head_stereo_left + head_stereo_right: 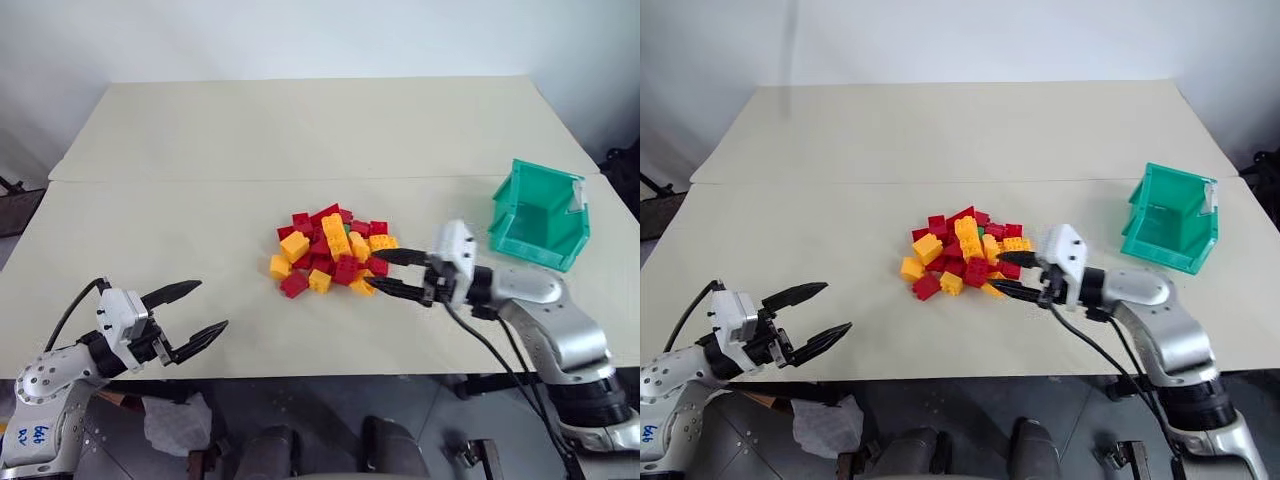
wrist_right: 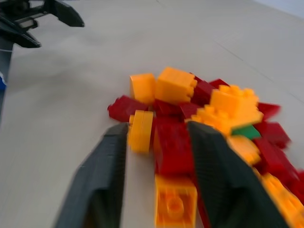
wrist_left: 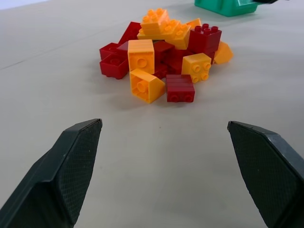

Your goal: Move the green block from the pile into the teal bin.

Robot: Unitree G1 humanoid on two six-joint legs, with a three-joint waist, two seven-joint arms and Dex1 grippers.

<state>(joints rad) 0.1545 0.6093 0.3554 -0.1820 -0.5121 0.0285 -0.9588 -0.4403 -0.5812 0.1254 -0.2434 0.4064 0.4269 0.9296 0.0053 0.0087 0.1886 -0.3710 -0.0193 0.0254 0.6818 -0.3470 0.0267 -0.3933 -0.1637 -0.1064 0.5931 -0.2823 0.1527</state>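
The pile of red and yellow bricks lies mid-table. A sliver of the green block peeks out under a yellow brick, just beyond one finger of my right gripper. That gripper is at the pile's right edge, its fingers open, with a red brick and a yellow one between them. The teal bin stands at the right, its open front toward the pile. My left gripper hovers open near the table's front left, far from the pile and holding nothing.
The table is a broad beige surface with a seam running across it behind the pile. Bare surface lies between the pile and the bin. A crumpled white cloth lies on the floor below the front edge.
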